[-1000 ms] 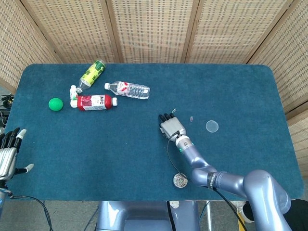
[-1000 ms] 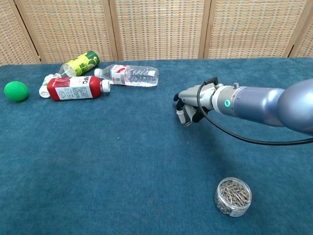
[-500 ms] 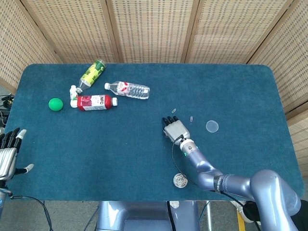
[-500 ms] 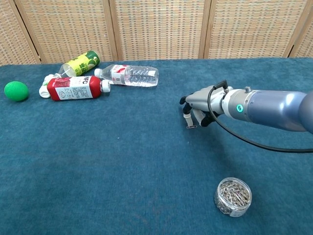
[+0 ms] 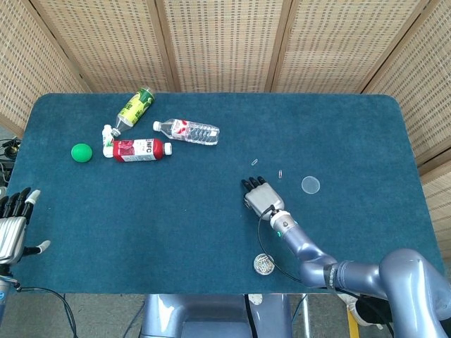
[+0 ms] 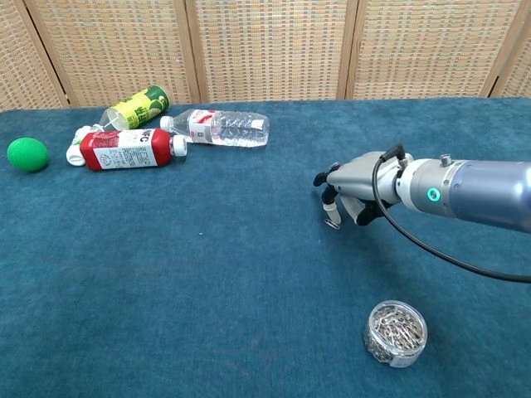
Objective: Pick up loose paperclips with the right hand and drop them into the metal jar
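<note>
Wicker screens back a blue-carpeted table. Near its middle the right hand hovers palm down, fingers curled together and seemingly pinching a small paperclip, though that is too fine to be sure of. From it, the jar, already full of clips, stands nearer the robot and slightly right, with open carpet between them. Two loose clips lie just beyond the hand. At the far left edge the left hand idles with fingers apart.
</note>
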Tool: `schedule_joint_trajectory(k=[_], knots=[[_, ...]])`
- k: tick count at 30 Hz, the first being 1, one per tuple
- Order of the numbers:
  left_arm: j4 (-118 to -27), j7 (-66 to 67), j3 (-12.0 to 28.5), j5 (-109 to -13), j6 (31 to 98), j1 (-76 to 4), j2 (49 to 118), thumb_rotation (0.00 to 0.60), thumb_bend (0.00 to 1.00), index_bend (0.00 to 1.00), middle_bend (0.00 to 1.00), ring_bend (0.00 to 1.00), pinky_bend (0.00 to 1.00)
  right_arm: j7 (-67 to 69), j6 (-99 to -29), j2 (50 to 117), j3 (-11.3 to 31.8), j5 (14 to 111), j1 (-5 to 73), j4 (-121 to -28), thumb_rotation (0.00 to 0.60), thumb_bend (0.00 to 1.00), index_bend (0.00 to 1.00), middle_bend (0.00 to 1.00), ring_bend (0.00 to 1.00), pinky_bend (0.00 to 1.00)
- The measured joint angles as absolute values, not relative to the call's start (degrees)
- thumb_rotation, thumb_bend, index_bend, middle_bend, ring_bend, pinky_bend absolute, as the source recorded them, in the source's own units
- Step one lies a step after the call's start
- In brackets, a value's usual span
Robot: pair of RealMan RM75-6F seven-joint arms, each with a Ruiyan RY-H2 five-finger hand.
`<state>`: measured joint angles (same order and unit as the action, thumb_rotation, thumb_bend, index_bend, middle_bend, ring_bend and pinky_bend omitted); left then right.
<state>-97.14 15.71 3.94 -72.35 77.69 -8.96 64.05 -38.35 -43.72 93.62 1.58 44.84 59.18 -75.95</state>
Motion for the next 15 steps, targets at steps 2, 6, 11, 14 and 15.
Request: schedule_joint_trajectory(k=[2,6,11,14,15], knots=[[-97.15,15.65,3.90,-72.43,77.74,-8.93,64.03,0.600,0.00,0.00,0.00,0.00,0.00,-38.19,-43.84,93.20,1.37,45.49,58.99,-76.71,0.600,1.00,0.44,0.03,0.00,0.10],[-97.18,15.56,3.82,-72.59,77.73,-8.94,63.99,0.600,0.00,0.00,0.00,0.00,0.00,-37.89,-43.89,92.09,0.67,47.20,58.60,-78.82,0.600,1.00,0.44,0.03,0.00,0.10],[-97.27,15.39,3.82,-72.67,77.84,-8.90,63.91,0.600,0.00,0.00,0.00,0.00,0.00,-37.29,-44.06,91.15,0.12,49.59,58.19,-81.39,0.600,1.00,0.44,0.03,0.00,0.10],[-97.28,15.38,3.78,-72.75,77.80,-8.92,63.90,0.600,0.00,0.00,0.00,0.00,0.00,-36.90,-44.31,90.75,-0.08,51.31,57.99,-82.75,0.600,1.00,0.44,0.03,0.00,0.10],[-97.27,15.40,3.77,-72.77,77.79,-8.93,63.90,0.600,0.00,0.00,0.00,0.00,0.00,-36.70,-44.47,90.72,-0.09,52.01,57.92,-83.07,0.600,1.00,0.44,0.03,0.00,0.10]])
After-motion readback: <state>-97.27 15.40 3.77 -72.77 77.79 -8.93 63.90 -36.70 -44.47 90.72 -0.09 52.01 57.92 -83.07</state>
